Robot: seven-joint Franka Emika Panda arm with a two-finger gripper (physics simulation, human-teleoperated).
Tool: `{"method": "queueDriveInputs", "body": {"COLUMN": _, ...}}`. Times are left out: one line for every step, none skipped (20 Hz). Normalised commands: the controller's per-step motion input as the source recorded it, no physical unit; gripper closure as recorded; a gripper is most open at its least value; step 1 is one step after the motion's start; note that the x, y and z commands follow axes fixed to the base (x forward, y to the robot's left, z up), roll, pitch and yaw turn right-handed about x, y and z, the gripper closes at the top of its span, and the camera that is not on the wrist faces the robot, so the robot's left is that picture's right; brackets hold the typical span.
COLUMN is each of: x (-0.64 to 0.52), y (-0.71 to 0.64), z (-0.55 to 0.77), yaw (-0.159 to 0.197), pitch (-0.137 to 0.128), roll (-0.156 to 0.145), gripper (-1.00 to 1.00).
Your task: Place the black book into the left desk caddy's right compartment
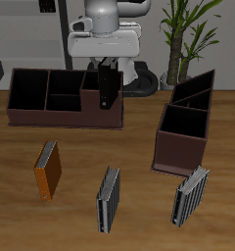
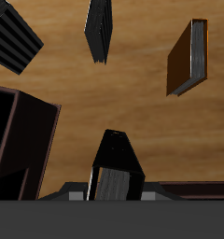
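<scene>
The black book (image 1: 109,86) hangs upright in the fingers (image 1: 108,69), long axis vertical, upper end gripped, lower end pointing down. In the exterior view it sits upper centre of the frame, over the tall end section of the wide caddy (image 1: 65,97). In the wrist view the book (image 2: 117,166) shows end-on, tapering away from the camera; the fingers (image 2: 112,194) are closed on its near end.

The other caddy (image 1: 187,122) stands at centre right, narrow and deep, well apart from the book.

The tabletop (image 1: 139,216) is brown wood grain. An orange-brown book (image 1: 48,170) and two grey striped books (image 1: 109,198) (image 1: 191,194) lie toward the lower frame. Behind the tabletop stand a plant (image 1: 184,37) and a grey wall.
</scene>
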Motion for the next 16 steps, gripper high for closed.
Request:
{"method": "queueDriveInputs", "body": {"x": 0.09, "y": 0.41, "z": 0.4, "yaw": 0.036, "pitch": 0.006, "roll": -0.085, "gripper": 1.0}}
{"method": "queueDriveInputs", "body": {"x": 0.04, "y": 0.53, "z": 0.39, "yaw": -0.025, "pitch": 0.002, "roll": -0.026, "gripper": 1.0}}
{"method": "queueDriveInputs", "body": {"x": 0.12, "y": 0.88, "z": 0.41, "yaw": 0.106, "pitch": -0.02, "roll": -0.02, "gripper": 1.0}}
{"method": "queueDriveInputs", "body": {"x": 0.09, "y": 0.56, "z": 0.31, "yaw": 0.037, "pitch": -0.013, "roll": -0.06, "gripper": 1.0}}
{"method": "queueDriveInputs", "body": {"x": 0.07, "y": 0.43, "z": 0.23, "yaw": 0.018, "pitch": -0.003, "roll": -0.071, "gripper": 1.0}}
{"method": "queueDriveInputs", "body": {"x": -0.04, "y": -0.14, "z": 0.0, "yaw": 0.0, "pitch": 0.0, "roll": 0.0, "gripper": 1.0}}
{"method": "queueDriveInputs", "body": {"x": 0.17, "y": 1.32, "z": 0.69, "yaw": 0.063, "pitch": -0.021, "roll": 0.008, "gripper": 1.0}}
{"method": "queueDriveInputs", "body": {"x": 0.14, "y": 0.8, "z": 0.4, "yaw": -0.041, "pitch": 0.028, "roll": -0.008, "gripper": 1.0}}
{"method": "queueDriveInputs", "body": {"x": 0.09, "y": 0.61, "z": 0.34, "yaw": 0.032, "pitch": -0.004, "roll": 0.038, "gripper": 1.0}}
{"method": "queueDriveInputs", "body": {"x": 0.06, "y": 0.39, "z": 0.27, "yaw": 0.013, "pitch": -0.003, "roll": 0.012, "gripper": 1.0}}
{"method": "queueDriveInputs", "body": {"x": 0.14, "y": 0.56, "z": 0.32, "yaw": -0.01, "pitch": 0.014, "roll": -0.013, "gripper": 1.0}}
{"method": "queueDriveInputs", "body": {"x": 0.15, "y": 0.57, "z": 0.34, "yaw": 0.0, "pitch": 0.013, "roll": 0.056, "gripper": 1.0}}
{"method": "queueDriveInputs", "body": {"x": 0.18, "y": 0.46, "z": 0.27, "yaw": -0.037, "pitch": 0.05, "roll": 0.036, "gripper": 1.0}}
{"method": "queueDriveInputs", "body": {"x": 0.19, "y": 0.32, "z": 0.33, "yaw": -0.043, "pitch": 0.033, "roll": -0.04, "gripper": 1.0}}
{"method": "queueDriveInputs", "body": {"x": 0.21, "y": 0.37, "z": 0.27, "yaw": -0.013, "pitch": 0.031, "roll": 0.003, "gripper": 1.0}}
{"method": "queueDriveInputs", "body": {"x": 0.16, "y": 0.24, "z": 0.22, "yaw": -0.104, "pitch": 0.069, "roll": 0.009, "gripper": 1.0}}
